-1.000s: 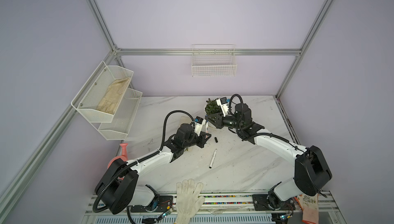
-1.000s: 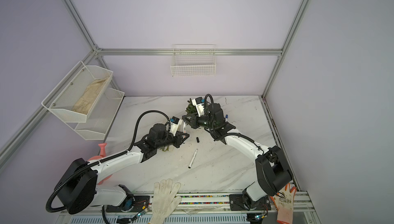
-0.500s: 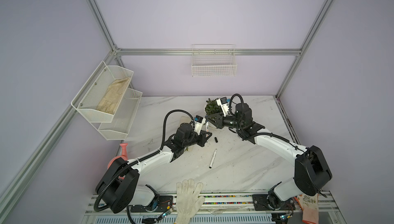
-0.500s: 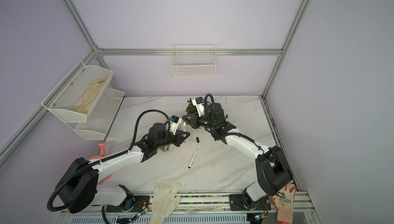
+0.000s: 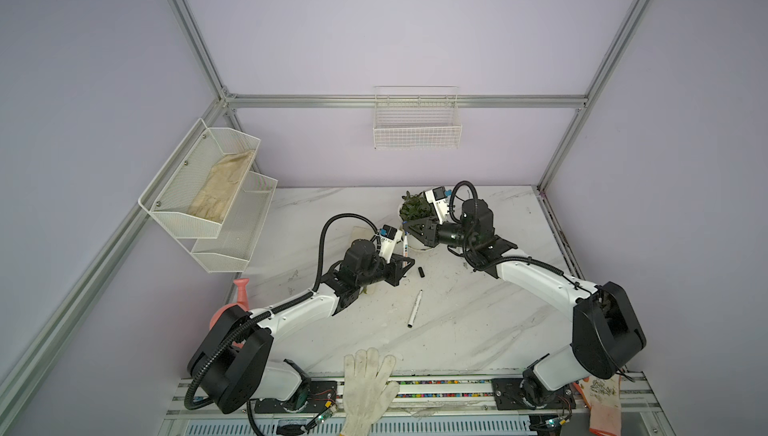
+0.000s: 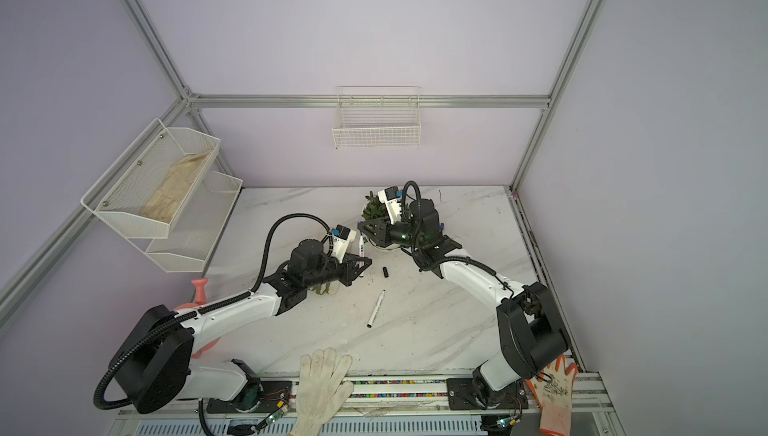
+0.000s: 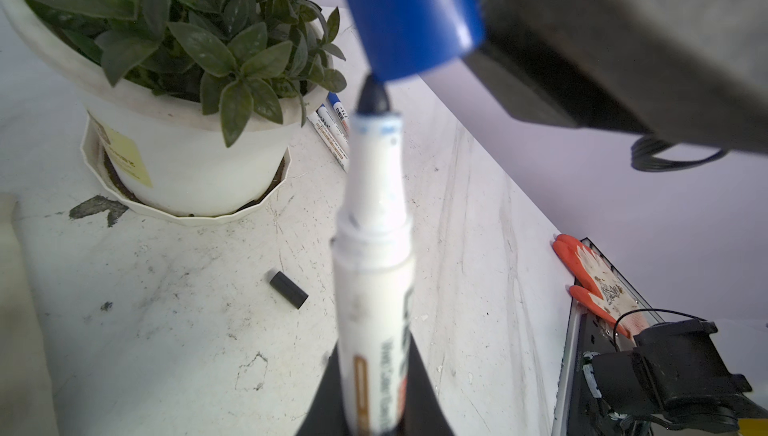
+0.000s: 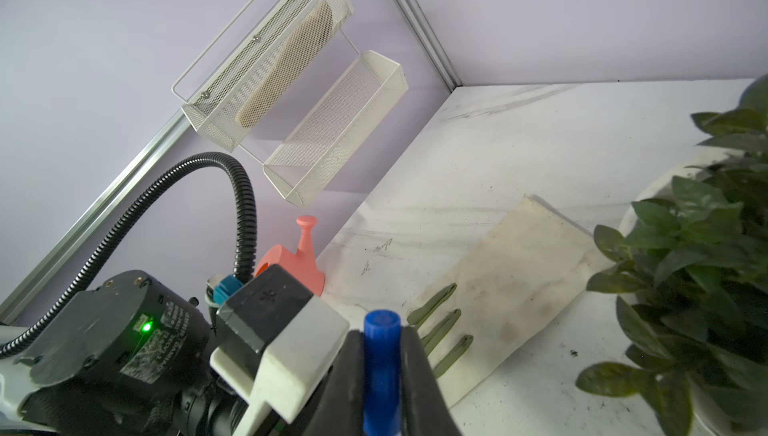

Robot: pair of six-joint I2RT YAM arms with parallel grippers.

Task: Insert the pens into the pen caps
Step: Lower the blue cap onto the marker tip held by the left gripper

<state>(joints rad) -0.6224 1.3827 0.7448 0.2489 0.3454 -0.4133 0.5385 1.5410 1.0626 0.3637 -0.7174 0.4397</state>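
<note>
My left gripper [image 7: 372,357] is shut on a white-barrelled pen [image 7: 374,247], held upright with its dark tip bare. The right gripper [image 8: 381,336] is shut on a blue pen cap [image 8: 381,365]. In the left wrist view that blue cap [image 7: 409,14] sits right at the pen's tip, its mouth touching it. In both top views the left gripper [image 5: 404,265] [image 6: 362,264] and the right gripper [image 5: 409,228] [image 6: 362,228] meet beside the plant. Another uncapped pen [image 5: 414,308] [image 6: 375,308] and a black cap [image 5: 421,272] [image 7: 289,290] lie loose on the table.
A potted plant [image 5: 415,209] in a white pot [image 7: 187,164] stands just behind the grippers, with two capped pens [image 7: 332,131] beside it. A beige cloth with olive strips [image 8: 511,288], a pink watering can [image 5: 239,292], a white glove [image 5: 370,388] and a wall rack [image 5: 208,197] are around.
The left gripper with its pen has edged very slightly toward the cap in the right gripper. The right gripper has also moved slightly.
</note>
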